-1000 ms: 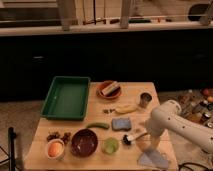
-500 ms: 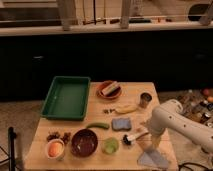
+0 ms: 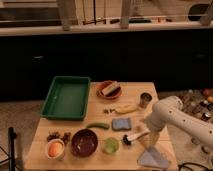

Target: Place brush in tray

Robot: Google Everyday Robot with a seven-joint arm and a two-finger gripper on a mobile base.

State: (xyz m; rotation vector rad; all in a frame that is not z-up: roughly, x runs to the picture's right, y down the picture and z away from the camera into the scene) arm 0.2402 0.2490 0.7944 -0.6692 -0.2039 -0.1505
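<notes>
The brush [image 3: 133, 138] lies on the wooden table [image 3: 95, 116] at the front right, its dark bristle head to the left and its pale handle pointing right. My gripper [image 3: 145, 134] hangs from the white arm [image 3: 172, 116] and is down at the brush's handle end. The green tray [image 3: 66, 97] sits empty at the table's back left, well apart from the brush and gripper.
A brown bowl with food [image 3: 109, 90], a banana [image 3: 125, 108], a metal cup [image 3: 145, 100], a blue sponge [image 3: 121, 123], a cucumber [image 3: 98, 125], a dark red bowl [image 3: 84, 142], a green cup [image 3: 110, 145], an orange in a white bowl [image 3: 55, 149] and a blue cloth [image 3: 152, 157] stand around.
</notes>
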